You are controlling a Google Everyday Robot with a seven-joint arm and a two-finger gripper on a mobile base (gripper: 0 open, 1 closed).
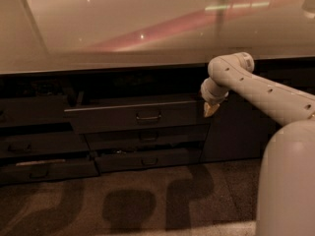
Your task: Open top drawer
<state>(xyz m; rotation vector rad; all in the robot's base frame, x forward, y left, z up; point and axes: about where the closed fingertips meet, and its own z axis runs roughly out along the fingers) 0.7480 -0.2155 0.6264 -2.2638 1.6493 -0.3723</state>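
The top drawer point(133, 116) is a wide dark grey front with a small black loop handle point(148, 117) at its centre and a pale rim along the top. It stands pulled out a little from under the counter, further than the two shallower drawers below it. My gripper point(210, 109) hangs from the white arm just off the drawer's right end, level with its front. Only a pale tip shows below the wrist.
A pale glossy countertop point(147, 23) overhangs the drawers. Two narrower drawer fronts point(147, 149) sit under the top drawer, and another dark stack point(39, 146) stands at the left. My white base point(288, 181) fills the right foreground. Carpet lies in front.
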